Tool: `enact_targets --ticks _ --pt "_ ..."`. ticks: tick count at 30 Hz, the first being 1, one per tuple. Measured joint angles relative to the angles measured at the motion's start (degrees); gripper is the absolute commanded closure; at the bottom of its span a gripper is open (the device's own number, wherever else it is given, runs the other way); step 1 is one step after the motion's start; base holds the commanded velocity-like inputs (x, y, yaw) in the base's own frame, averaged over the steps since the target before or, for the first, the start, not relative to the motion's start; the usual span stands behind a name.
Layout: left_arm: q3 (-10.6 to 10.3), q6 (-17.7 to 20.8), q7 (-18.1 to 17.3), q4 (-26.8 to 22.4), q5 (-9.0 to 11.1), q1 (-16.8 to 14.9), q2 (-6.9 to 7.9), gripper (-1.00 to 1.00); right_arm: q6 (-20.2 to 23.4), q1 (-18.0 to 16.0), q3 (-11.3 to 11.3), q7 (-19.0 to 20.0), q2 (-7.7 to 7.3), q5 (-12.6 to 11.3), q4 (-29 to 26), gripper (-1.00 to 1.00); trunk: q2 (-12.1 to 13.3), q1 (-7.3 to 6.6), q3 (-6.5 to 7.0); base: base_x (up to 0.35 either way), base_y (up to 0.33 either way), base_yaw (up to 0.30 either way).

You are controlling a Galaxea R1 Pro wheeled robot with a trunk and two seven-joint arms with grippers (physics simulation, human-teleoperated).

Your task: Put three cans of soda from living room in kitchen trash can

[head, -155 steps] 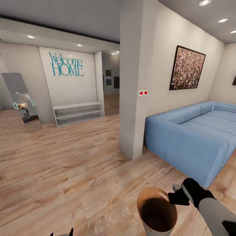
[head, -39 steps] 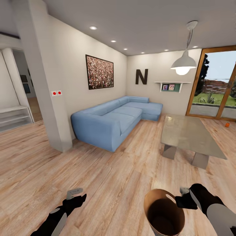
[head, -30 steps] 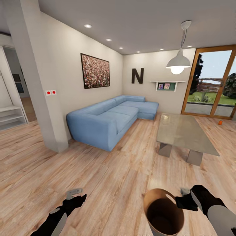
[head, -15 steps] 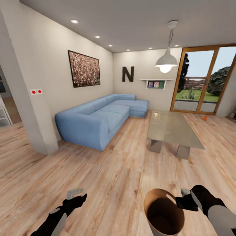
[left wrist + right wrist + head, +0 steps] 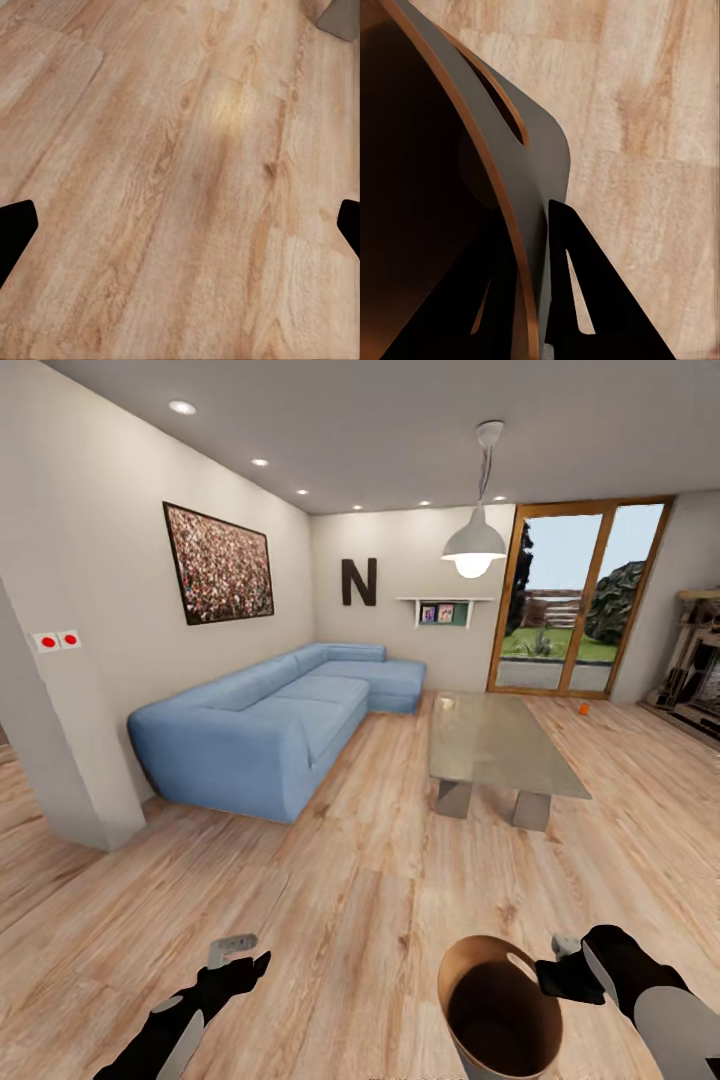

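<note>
Living-room floor below, right gripper (image 5: 531, 300) pinches bin rim (image 5: 521, 225)

Bright, evenly lit simulator render with soft shadows.
A lit pendant lamp (image 5: 474, 548), ceiling spotlights (image 5: 182, 407) and a daylit glass door (image 5: 570, 598) brighten the room; wide-angle stretching bends the edges; the wrist views look slightly soft.

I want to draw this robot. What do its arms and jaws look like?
Both arms are matte black near the wrist and turn pale grey farther back, in smooth rounded shells. The left gripper ends in a small grey piece. The right gripper has black parts with a grey tip. Close up, its fingers are flat black tapered blades with long slots. No cables or markings show.
</note>
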Motion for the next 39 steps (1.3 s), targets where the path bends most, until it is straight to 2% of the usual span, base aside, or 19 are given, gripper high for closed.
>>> enact_targets --ticks 7,12,15,17,19,22,33,35,36,39 --pt "-0.01 -0.02 -0.02 0.01 0.02 0.04 0.07 -1.00 0.14 0.00 -0.08 0.04 -0.03 -0.35 0.00 1.00 0.00 0.00 -0.28 0.033 0.176 -0.216" --pt "-0.12 -1.52 -0.04 0.02 -0.13 0.08 0.08 -1.00 0.12 0.00 -0.03 0.02 -0.06 -0.16 0.00 1.00 0.00 0.00 -0.48 0.024 0.063 -0.216" --pt "-1.11 -1.96 -0.03 0.11 -0.20 0.07 0.08 -1.00 0.12 0.00 -0.04 0.02 -0.06 -0.19 0.00 1.00 0.00 0.00 -0.60 0.006 -0.003 -0.216" --pt "-3.09 -2.20 0.02 0.15 -0.21 0.04 0.08 -1.00 0.22 0.00 -0.13 0.08 -0.06 -0.67 0.01 1.00 0.00 0.00 -0.68 0.002 -0.146 -0.216" --pt "-4.20 -2.31 0.04 0.17 -0.14 0.05 0.04 -1.00 0.20 0.00 -0.12 0.06 -0.06 -0.59 0.00 1.00 0.00 0.00 -0.76 0.001 -0.215 -0.216" --pt "-4.93 -2.39 0.11 0.17 -0.11 0.05 0.00 -1.00 0.08 0.01 0.03 0.00 -0.07 0.07 0.01 1.00 0.00 0.00 -0.88 0.001 -0.250 -0.216" --pt "-5.45 -2.45 0.41 0.21 -0.30 0.05 -0.25 -1.00 0.12 0.00 -0.11 0.02 -0.27 -0.20 0.00 1.00 0.00 0.00 -1.31 0.000 -0.281 -0.216" --pt "-5.46 -2.45 0.41 0.23 -0.98 0.04 -0.30 -1.00 0.11 0.00 -0.17 -0.01 -0.34 -0.19 -0.01 1.00 0.00 0.00 -1.39 0.000 -0.288 -0.216" --pt "-5.40 -2.49 0.46 0.25 -2.19 0.04 -0.33 -1.00 0.10 0.00 -0.56 -0.01 -0.38 -0.05 0.00 1.00 0.00 0.00 -1.43 0.000 -0.288 -0.216" --pt "-5.35 -2.51 0.48 0.26 -3.26 0.02 -0.34 -1.00 0.13 0.00 -1.41 0.02 -0.40 -0.23 0.00 1.00 0.00 0.00 -1.55 0.000 -0.288 -0.216"
